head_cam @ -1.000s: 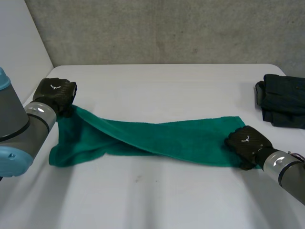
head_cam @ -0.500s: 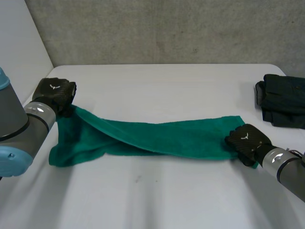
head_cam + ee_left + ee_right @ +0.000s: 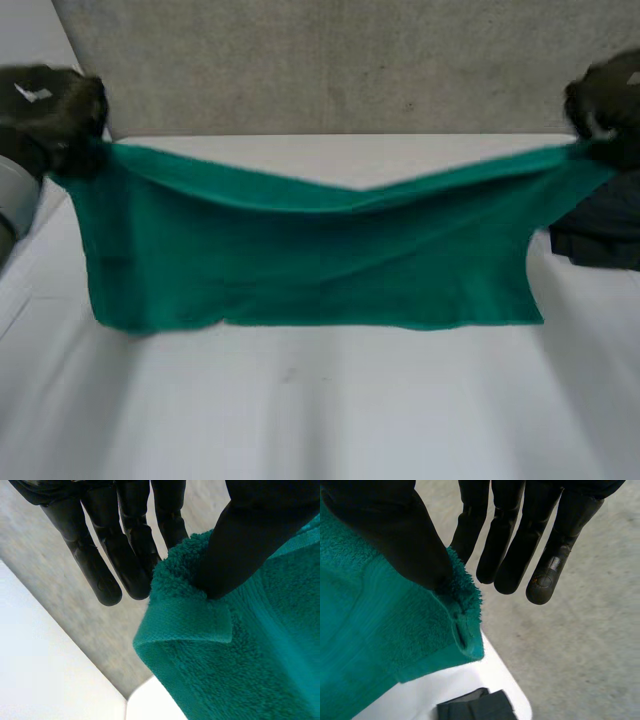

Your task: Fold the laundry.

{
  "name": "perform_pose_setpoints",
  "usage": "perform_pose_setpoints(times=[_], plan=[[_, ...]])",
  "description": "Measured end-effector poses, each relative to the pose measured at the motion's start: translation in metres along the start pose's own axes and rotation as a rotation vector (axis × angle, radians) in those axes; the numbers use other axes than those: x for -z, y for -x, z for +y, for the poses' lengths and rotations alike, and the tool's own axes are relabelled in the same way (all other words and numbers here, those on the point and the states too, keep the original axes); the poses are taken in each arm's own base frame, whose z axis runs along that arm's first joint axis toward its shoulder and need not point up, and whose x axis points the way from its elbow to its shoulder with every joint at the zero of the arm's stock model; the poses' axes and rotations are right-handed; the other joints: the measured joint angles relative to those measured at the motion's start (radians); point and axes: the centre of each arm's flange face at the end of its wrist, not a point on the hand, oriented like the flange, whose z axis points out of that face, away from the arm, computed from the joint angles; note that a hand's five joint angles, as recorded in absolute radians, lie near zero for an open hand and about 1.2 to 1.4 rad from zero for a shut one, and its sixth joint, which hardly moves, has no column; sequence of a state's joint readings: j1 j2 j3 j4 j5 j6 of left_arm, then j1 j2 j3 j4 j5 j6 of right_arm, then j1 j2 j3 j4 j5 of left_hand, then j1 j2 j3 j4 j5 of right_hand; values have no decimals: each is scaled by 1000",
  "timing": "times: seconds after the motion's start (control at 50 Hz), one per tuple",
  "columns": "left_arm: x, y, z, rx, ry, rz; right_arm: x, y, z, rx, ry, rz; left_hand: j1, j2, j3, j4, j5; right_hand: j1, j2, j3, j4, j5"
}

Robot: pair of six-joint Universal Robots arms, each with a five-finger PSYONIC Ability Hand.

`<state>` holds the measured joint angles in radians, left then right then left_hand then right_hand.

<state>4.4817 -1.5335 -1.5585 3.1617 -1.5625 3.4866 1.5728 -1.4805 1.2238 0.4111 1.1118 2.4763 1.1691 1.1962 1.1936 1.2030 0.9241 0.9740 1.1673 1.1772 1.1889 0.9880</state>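
Observation:
A green towel (image 3: 300, 255) hangs spread above the white table (image 3: 320, 410), its lower edge just over the surface. My left hand (image 3: 55, 105) pinches the towel's upper left corner (image 3: 190, 605) between thumb and fingers. At the opposite top corner (image 3: 455, 605) my right hand (image 3: 605, 100) pinches the cloth the same way. Both hands are raised high near the back wall, and the top edge sags a little between them.
A pile of dark folded clothes (image 3: 595, 225) lies at the table's right edge, partly behind the towel's right side; it also shows under the right hand (image 3: 475, 707). A grey wall stands behind the table.
Both hands have lifted their corners up and apart. The towel, earlier lying twisted on the table, now hangs flat between them. The right hand closed on its corner.

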Motion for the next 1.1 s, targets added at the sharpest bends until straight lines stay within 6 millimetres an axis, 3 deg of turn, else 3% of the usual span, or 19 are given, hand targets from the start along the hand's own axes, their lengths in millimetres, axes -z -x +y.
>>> perform_pose_setpoints(times=[0.08, 0.22, 0.36, 0.42, 0.52, 0.6, 0.64, 0.66, 0.68, 0.7, 0.72, 0.74, 0.76, 0.8, 0.84, 0.86, 0.9, 1.0, 1.1], plan=[[18, 7, -19, 36, -19, 7, 17, -15, -26, 0, 18, -1, 0, 0, 0, 0, 0, 0, 0, 0, 0, 4], [23, 6, -13, 54, 38, 42, 11, -11, -20, 17, 90, -54, 0, 0, 0, 0, 0, 0, 0, 0, 0, 4], [-12, -7, 39, 51, 205, 87, -32, 21, 30, 7, 250, -177, 0, 0, 0, 0, 0, 0, 0, 0, 0, 4], [-37, -14, 62, 41, 251, 102, -55, 33, 56, -8, 320, -199, 0, 0, 0, 0, 0, 0, 0, 0, 0, 4], [-76, -20, 73, 22, 194, 90, -84, 38, 70, -38, 313, -165, 0, 0, 0, 0, 0, 0, 0, 0, 0, 4], [-118, -16, 52, 5, -34, 20, -117, 29, 53, -70, 142, -42, 0, 0, 0, 0, 0, 0, 0, 0, 0, 4], [-118, -16, 52, 5, -34, 20, -117, 29, 53, -70, 142, -42, 0, 0, 0, 0, 0, 0, 0, 0, 0, 4], [-133, -11, 28, 0, -195, -31, -122, 24, 46, -73, 93, -10, 0, 0, 0, 0, 0, 0, 0, 0, 0, 4], [-138, -8, 15, -1, -265, -53, -134, 4, 16, -80, -82, 102, 0, 0, 0, 0, 0, 0, 0, 0, 0, 4], [-140, -5, -1, -1, -344, -76, -136, -5, 2, -83, -154, 148, 0, 0, 0, 0, 0, 0, 0, 0, 0, 4], [-140, -4, -5, -1, -364, -82, -136, -9, -4, -84, -181, 164, 0, 0, 0, 0, 0, 0, 0, 0, 0, 4], [-139, 1, -32, 3, -475, -116, -133, -25, -30, -90, -304, 237, 0, 0, 0, 0, 0, 0, 0, 0, 0, 4], [-139, 1, -32, 3, -475, -116, -133, -25, -30, -90, -304, 237, 0, 0, 0, 0, 0, 0, 0, 0, 0, 4], [-129, 7, -67, 13, -602, -152, -121, -46, -67, -103, -462, 323, 0, 0, 0, 0, 0, 0, 0, 0, 0, 4], [-119, 11, -86, 23, -657, -167, -110, -57, -87, -111, -537, 357, 0, 0, 0, 0, 0, 0, 0, 0, 0, 4], [-119, 11, -86, 23, -657, -167, -110, -57, -87, -111, -537, 357, 0, 0, 0, 0, 0, 0, 0, 0, 0, 4], [-102, 15, -104, 37, -695, -175, -91, -67, -111, -120, -618, 380, 0, 0, 0, 0, 0, 0, 0, 0, 0, 4], [-78, 14, -99, 65, -660, -150, -80, -59, -114, -133, -605, 312, 0, 0, 0, 0, 0, 0, 0, 0, 0, 4], [-66, 9, -63, 84, -547, -118, -84, -32, -85, -156, -488, 173, 0, 0, 0, 0, 0, 5, 0, 0, 0, 4]])
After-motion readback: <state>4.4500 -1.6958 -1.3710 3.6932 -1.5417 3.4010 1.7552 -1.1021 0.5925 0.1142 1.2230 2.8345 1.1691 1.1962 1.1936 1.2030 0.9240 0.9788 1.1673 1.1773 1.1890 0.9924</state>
